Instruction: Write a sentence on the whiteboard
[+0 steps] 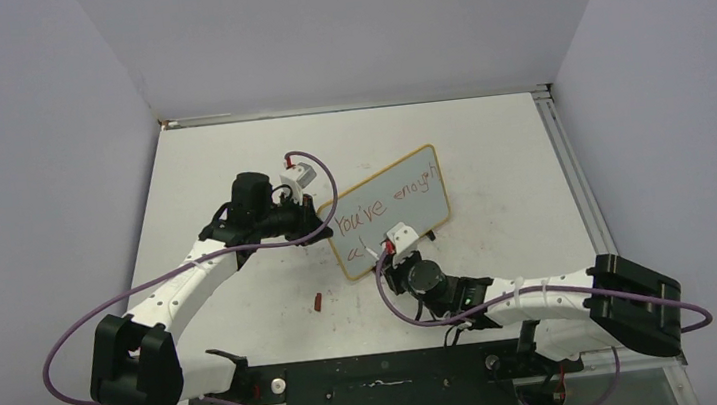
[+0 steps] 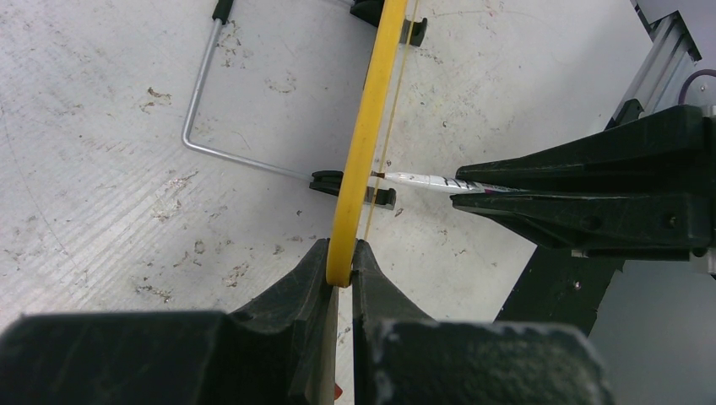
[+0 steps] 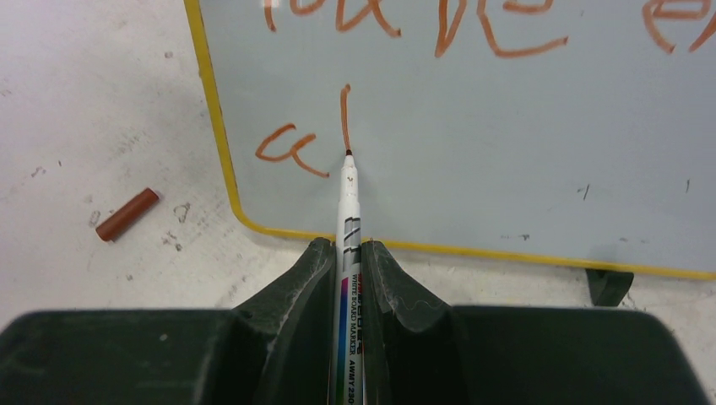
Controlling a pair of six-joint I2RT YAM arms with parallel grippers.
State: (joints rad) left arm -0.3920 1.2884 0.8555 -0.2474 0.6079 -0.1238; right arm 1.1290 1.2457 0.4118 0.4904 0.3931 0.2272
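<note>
1. The whiteboard point(image 1: 414, 215) is sitting in the middle of the white table point(image 1: 499, 137), turned a bit so one corner is pointing at the arms.
2. The left gripper point(image 2: 340, 253) is pinching the whiteboard's yellow rim at its left side. Its two fingers are squeezing tight on the thin edge.
3. The right gripper point(image 3: 346, 253) is reaching in at the whiteboard's near edge. It is clenching a thin white marker point(image 3: 348, 211) between its fingers.
4. The marker is pointing up over the whiteboard's near rim, and its tip is touching the face.
5. The sentence point(image 3: 473, 25) is showing in red on the whiteboard. The top line is reading "You've enough".
6. A second line is starting under it, near the whiteboard's left corner. It is showing an "a" and one tall stroke. The marker tip is resting at the bottom of that stroke.
7. A small red cap point(image 3: 127, 214) is lying on the table, just off the whiteboard's near left corner and not touching it.
8. A bent wire stand point(image 2: 203, 101) is sticking out from the back of the whiteboard.
</note>
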